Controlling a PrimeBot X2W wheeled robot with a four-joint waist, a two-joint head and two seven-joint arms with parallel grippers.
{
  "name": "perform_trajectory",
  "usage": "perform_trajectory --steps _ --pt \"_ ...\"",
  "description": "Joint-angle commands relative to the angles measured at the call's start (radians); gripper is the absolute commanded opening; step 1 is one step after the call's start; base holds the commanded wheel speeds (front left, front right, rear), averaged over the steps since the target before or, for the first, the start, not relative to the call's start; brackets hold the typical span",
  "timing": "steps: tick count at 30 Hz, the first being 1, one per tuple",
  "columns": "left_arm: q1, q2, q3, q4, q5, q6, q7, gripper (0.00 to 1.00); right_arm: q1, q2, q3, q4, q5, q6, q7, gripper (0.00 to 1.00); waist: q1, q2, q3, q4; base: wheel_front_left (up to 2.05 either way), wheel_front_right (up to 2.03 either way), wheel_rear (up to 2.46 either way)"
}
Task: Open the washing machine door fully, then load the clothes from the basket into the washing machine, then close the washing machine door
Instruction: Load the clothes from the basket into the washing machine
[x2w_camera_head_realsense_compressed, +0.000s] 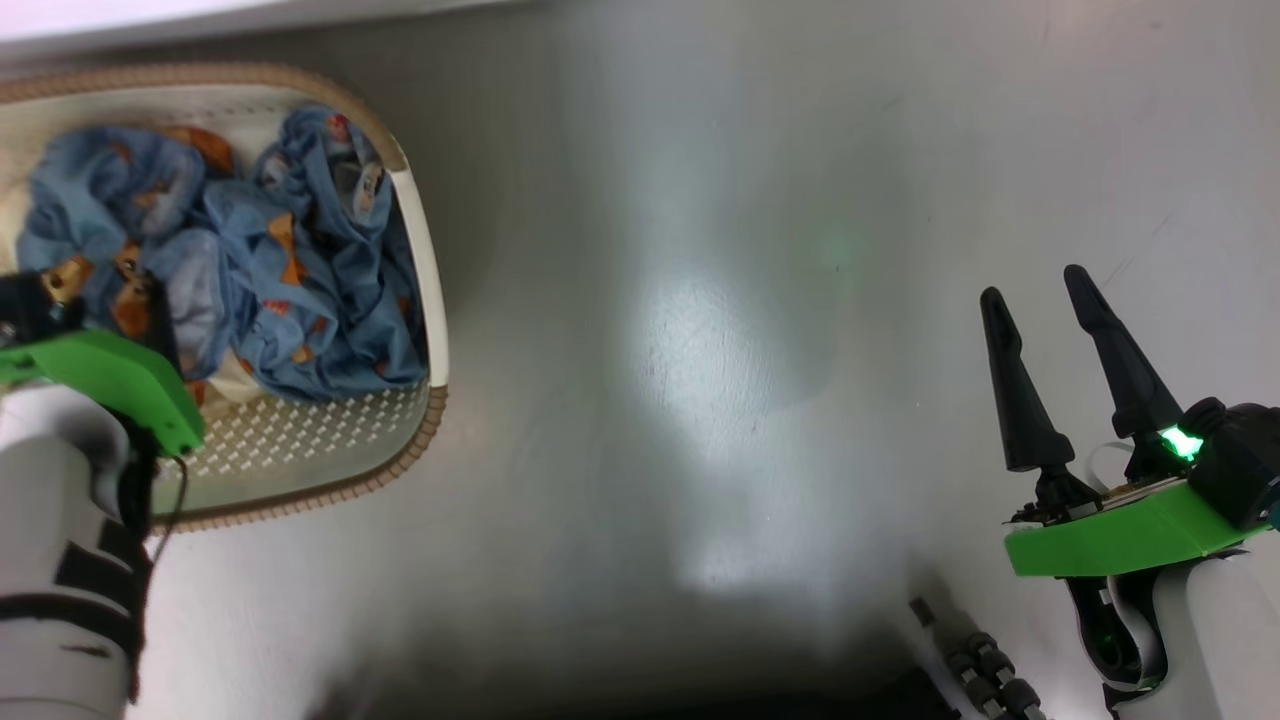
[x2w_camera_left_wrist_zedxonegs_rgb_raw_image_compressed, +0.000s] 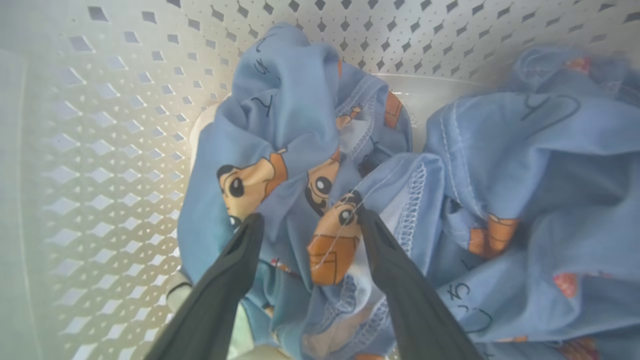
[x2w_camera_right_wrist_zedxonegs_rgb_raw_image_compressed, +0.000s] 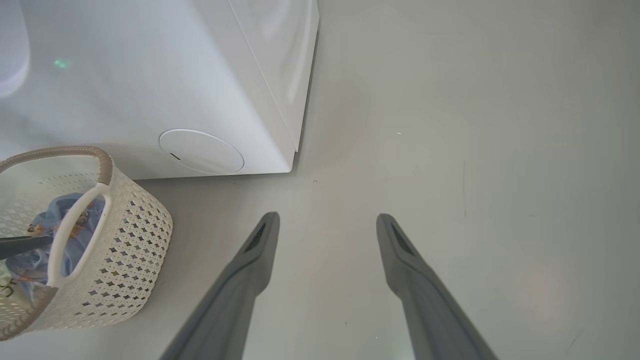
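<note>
Clothes (x2w_camera_left_wrist_zedxonegs_rgb_raw_image_compressed: 300, 100): crumpled light-blue fabric with orange cartoon print, overlocked seams showing, a little cream cloth underneath. They lie heaped in the basket (x2w_camera_head_realsense_compressed: 330, 440), filling most of it. Basket: small, cream plastic, rounded corners, walls pierced with rows of diamond holes, brown woven-look rim, white loop handle on the right end. It stands on the floor (x2w_camera_head_realsense_compressed: 750, 300) on the robot's left, just beside the lower front of the washing machine (x2w_camera_right_wrist_zedxonegs_rgb_raw_image_compressed: 150, 90). Machine: white, boxy, smooth glossy panels, with a round flap (x2w_camera_right_wrist_zedxonegs_rgb_raw_image_compressed: 201, 151) low on the front near the corner. Floor: pale grey, smooth, slightly glossy, soft patches of reflected light and a few fine scuffs. Left gripper (x2w_camera_left_wrist_zedxonegs_rgb_raw_image_compressed: 308, 216) is down inside the basket, jaws spread wide, the two dark tapered fingers straddling a raised fold of printed cloth, tips at the fabric's surface, nothing pinched. Right gripper (x2w_camera_right_wrist_zedxonegs_rgb_raw_image_compressed: 327, 216) hangs over bare floor well apart from the basket, jaws likewise wide and empty. Green plastic brackets sit at both wrists; the forearms are pale.
</note>
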Motion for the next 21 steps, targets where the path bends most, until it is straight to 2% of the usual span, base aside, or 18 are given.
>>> perform_trajectory --steps 1,5,9,12,13,14,15,16,21 --pt "0.018 0.061 0.015 0.007 -0.001 0.01 0.003 1.0 0.029 0.005 0.022 -0.023 -0.008 0.003 -0.005 1.0 0.0 0.0 0.031 -0.003 0.0 0.0 0.0" --pt "-0.026 0.078 0.003 0.035 0.005 0.025 0.026 1.0 0.026 0.01 0.027 -0.03 -0.008 0.003 -0.005 1.0 0.0 0.0 0.061 -0.009 0.0 0.0 0.0" --pt "-0.072 0.073 0.004 0.054 -0.01 0.014 0.059 1.0 0.025 0.011 0.025 -0.034 -0.007 0.003 -0.005 1.0 0.0 0.0 0.084 -0.011 0.0 0.0 0.0" --pt "-0.101 0.076 0.0 0.077 -0.023 0.003 0.122 1.0 0.023 0.014 0.03 -0.038 -0.006 0.003 -0.005 1.0 0.0 0.0 0.09 -0.012 0.0 0.0 0.0" --pt "-0.104 0.079 -0.003 0.081 -0.023 0.006 0.136 0.87 0.02 0.015 0.032 -0.038 -0.005 0.003 -0.005 1.0 0.0 0.0 0.09 -0.014 0.0 0.0 0.0" --pt "-0.105 0.082 -0.004 0.085 -0.023 0.012 0.152 0.87 0.018 0.016 0.035 -0.038 -0.005 0.003 -0.005 1.0 0.0 0.0 0.089 -0.017 0.0 0.0 0.0" --pt "-0.106 0.086 -0.005 0.088 -0.024 0.016 0.167 0.33 0.015 0.018 0.037 -0.039 -0.003 0.003 -0.005 1.0 0.0 0.0 0.087 -0.02 0.0 0.0 0.0" --pt "-0.106 0.089 -0.006 0.09 -0.025 0.018 0.173 0.0 0.014 0.019 0.039 -0.04 -0.002 0.003 -0.005 1.0 0.0 0.0 0.087 -0.024 0.0 0.0 0.0" --pt "-0.103 0.103 -0.009 0.095 -0.029 0.019 0.182 0.0 0.011 0.019 0.039 -0.039 0.003 0.003 -0.005 1.0 0.0 0.0 0.081 -0.032 0.0 0.0 0.0"
